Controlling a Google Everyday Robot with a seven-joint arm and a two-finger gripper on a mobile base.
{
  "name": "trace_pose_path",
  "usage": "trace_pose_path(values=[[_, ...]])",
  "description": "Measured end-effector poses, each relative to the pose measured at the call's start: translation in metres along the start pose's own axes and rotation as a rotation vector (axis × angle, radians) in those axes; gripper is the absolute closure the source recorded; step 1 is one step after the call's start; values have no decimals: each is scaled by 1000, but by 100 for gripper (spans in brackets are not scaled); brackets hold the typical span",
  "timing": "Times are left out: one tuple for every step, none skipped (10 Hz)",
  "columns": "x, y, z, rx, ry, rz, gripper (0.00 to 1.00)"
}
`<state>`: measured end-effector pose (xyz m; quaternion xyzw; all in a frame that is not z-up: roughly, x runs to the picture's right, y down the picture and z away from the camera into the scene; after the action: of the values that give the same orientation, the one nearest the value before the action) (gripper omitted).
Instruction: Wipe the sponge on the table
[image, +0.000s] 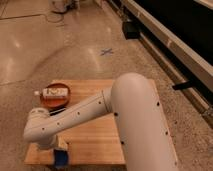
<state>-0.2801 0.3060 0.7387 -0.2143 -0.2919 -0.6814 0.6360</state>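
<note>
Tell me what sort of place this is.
Probably a lab or workshop test area: polished floor with a blue tape cross, a lone wooden table. The gripper is at the sponge on its near-left corner.

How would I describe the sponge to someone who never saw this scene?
Find the wooden table on the speckled floor. At its near left corner, directly under the gripper, sits the sponge. It alone is bright blue; the round dish farther back is reddish-brown.
</note>
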Motion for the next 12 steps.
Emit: trace_pose_path(values=[[1,1,4,-1,-2,6,20],[1,3,7,-2,-3,11,20],[3,5,9,-3,-2,18,20],[4,6,11,-5,-3,23,20],[4,8,12,-7,-3,27,20],[6,10,13,-8,-3,33,20],[6,12,14,-10,-3,38,21],[7,13,14,-11,-2,40,27],[7,14,14,-12,-1,41,35],[8,14,15,-13,1,42,47],[8,15,15,-14,1,41,56],[8,15,15,-14,3,40,64]])
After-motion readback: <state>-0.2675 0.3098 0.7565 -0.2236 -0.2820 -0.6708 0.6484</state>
